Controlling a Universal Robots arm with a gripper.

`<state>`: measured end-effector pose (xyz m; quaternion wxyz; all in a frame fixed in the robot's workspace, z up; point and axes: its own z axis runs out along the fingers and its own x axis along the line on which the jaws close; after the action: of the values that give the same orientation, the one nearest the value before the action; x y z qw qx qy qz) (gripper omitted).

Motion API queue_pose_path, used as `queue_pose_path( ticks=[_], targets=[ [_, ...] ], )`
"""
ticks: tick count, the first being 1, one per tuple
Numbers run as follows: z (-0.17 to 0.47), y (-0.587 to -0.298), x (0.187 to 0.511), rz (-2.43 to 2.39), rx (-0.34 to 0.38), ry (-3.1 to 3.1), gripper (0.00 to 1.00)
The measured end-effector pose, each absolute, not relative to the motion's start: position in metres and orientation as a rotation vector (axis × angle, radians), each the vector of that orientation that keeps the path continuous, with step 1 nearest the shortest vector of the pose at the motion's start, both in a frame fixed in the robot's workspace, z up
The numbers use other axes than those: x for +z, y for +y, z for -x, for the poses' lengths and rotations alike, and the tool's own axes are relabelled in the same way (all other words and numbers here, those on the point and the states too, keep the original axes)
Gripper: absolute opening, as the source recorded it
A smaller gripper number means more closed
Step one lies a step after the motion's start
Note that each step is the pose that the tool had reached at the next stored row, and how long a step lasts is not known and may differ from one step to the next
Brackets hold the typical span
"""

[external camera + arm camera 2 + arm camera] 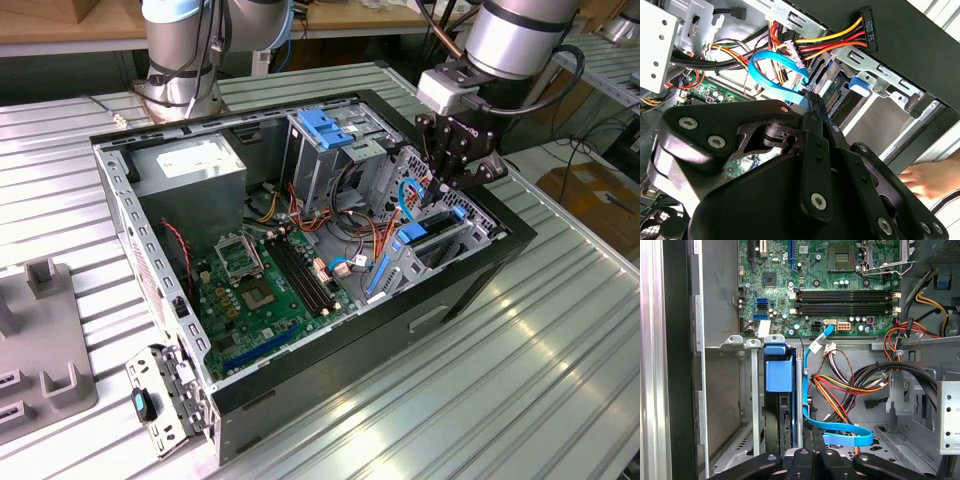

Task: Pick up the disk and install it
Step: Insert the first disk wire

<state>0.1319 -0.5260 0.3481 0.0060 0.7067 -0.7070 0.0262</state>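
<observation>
The disk (pixel 778 374) stands on edge in a slot of the drive bay at the case's front end, its blue carrier tab facing the motherboard. My gripper (pixel 444 192) hangs inside the open case (pixel 300 390), just beside that bay on the exterior view's right. The black fingers (pixel 812 107) are pressed together. The end of a flat blue cable (pixel 840 432) runs in between their tips. That cable (pixel 771 75) loops back to the motherboard. In the first wrist view my gripper (pixel 813 434) sits next to the disk's slot and is not touching the carrier.
Bundles of red, yellow and black wires (pixel 850 385) crowd the space beside the bay. The motherboard (pixel 265 280), a grey power supply (pixel 190 165) and a blue-topped drive cage (pixel 335 125) are inside the case. A person's hand (pixel 930 180) rests outside the case. A grey fixture (pixel 40 340) lies on the table.
</observation>
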Motion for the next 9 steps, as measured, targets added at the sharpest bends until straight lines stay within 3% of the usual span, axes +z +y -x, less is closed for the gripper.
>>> queue_pose_path(
  ticks=[9],
  targets=[
    [-0.132, -0.526, 0.360, -2.210, 0.085, -2.212, 0.11]
  ],
)
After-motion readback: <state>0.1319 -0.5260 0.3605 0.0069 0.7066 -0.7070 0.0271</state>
